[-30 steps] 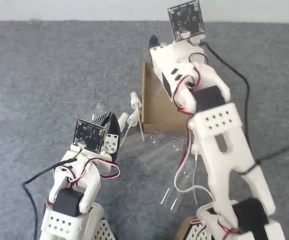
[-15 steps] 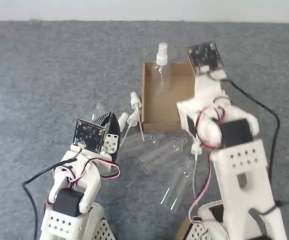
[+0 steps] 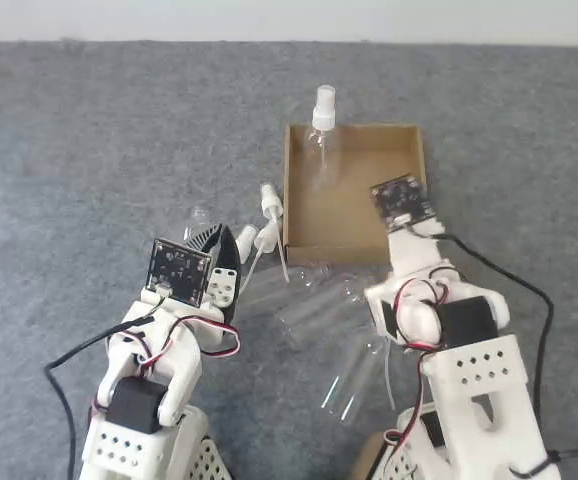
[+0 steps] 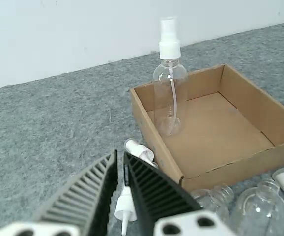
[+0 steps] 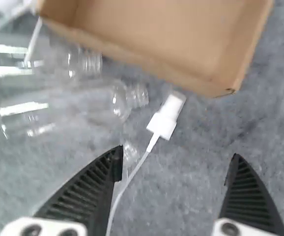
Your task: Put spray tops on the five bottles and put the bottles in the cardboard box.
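A clear bottle with a white spray top (image 3: pixel 322 140) (image 4: pixel 169 88) stands upright in the far left corner of the cardboard box (image 3: pixel 369 225) (image 4: pixel 220 128) (image 5: pixel 156 34). Several uncapped clear bottles (image 3: pixel 314 300) (image 5: pixel 58 105) (image 4: pixel 260 209) lie on the carpet in front of the box. Loose spray tops (image 3: pixel 268 201) (image 4: pixel 139 150) lie left of the box. Another spray top (image 5: pixel 165 120) lies by the box's near wall. My left gripper (image 3: pixel 225 248) (image 4: pixel 121 164) is shut and empty, near the loose tops. My right gripper (image 5: pixel 176 157) is open and empty above that spray top.
Grey carpet covers the table. The right arm (image 3: pixel 414 275) hangs over the box's near right corner and the bottles. One thin dip tube lies between the arm bases. Open carpet stretches to the far left and right.
The right arm has drawn back from over the box toward its base, leaving the capped bottle standing inside. The left arm has not moved.
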